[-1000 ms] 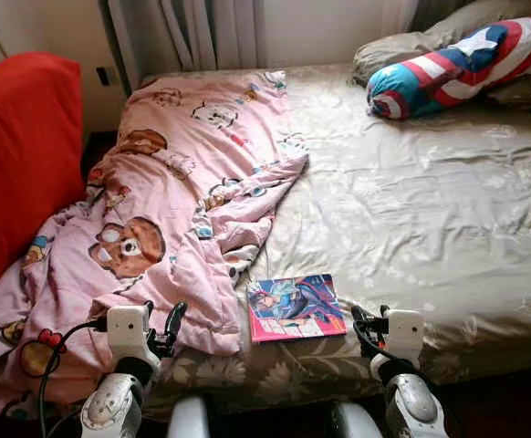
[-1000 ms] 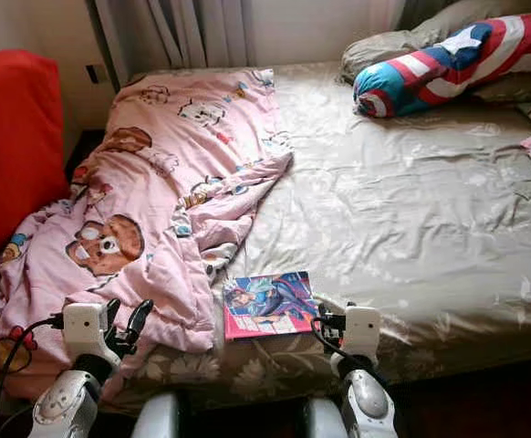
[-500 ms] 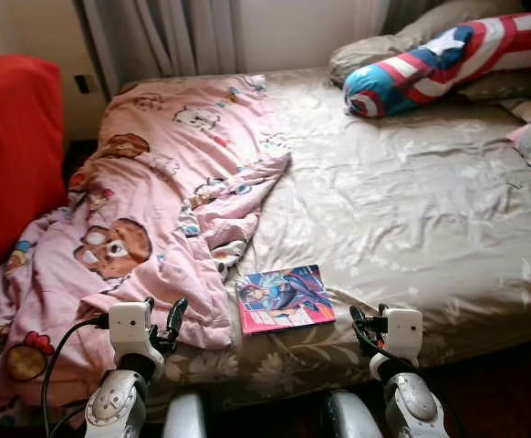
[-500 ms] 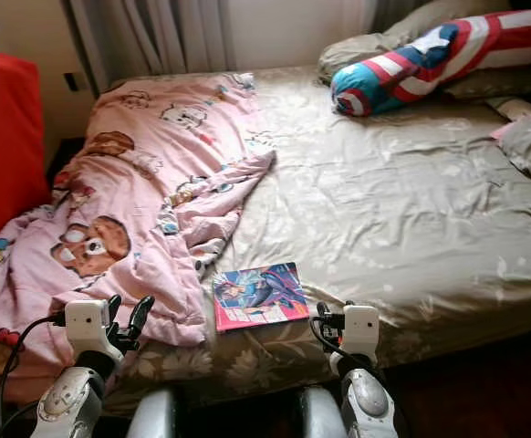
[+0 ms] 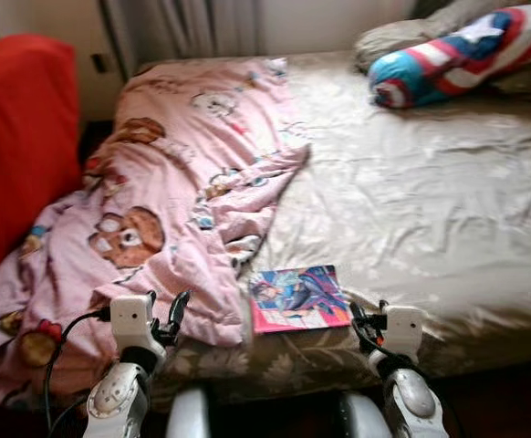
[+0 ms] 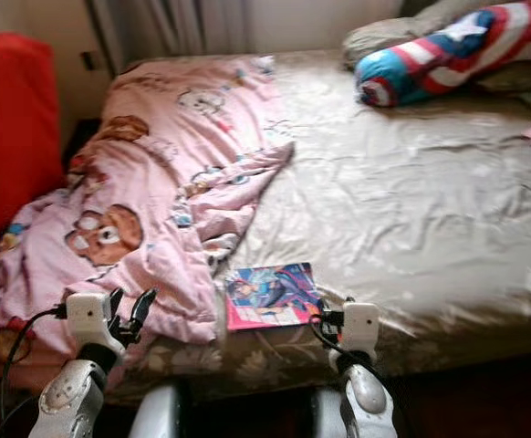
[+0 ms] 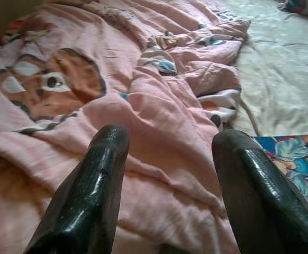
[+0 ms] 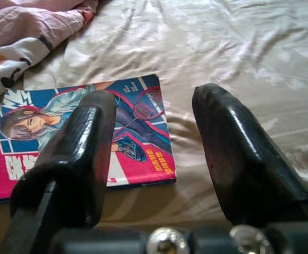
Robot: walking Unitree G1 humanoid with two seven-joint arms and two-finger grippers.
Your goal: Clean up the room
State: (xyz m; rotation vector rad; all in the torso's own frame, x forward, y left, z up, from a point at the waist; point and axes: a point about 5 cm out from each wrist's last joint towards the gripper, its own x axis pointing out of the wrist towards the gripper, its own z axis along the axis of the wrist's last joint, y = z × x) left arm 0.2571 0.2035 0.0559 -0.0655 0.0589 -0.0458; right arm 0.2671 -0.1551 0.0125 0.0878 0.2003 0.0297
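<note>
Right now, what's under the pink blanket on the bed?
The pink cartoon blanket is rumpled over the bed's left side. At its edge the beige sheet shows, so the sheet presumably continues beneath. Anything else under it is covered. The comic book lies beside it, uncovered.

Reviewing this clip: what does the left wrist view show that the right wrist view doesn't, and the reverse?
Left wrist alone: the brown bear print on the pink blanket, with the open left pincer aimed at its folds. Right wrist alone: the comic book's whole cover and wrinkled beige sheet beyond the open right pincer. Both share part of the blanket, the book and the sheet.
</note>
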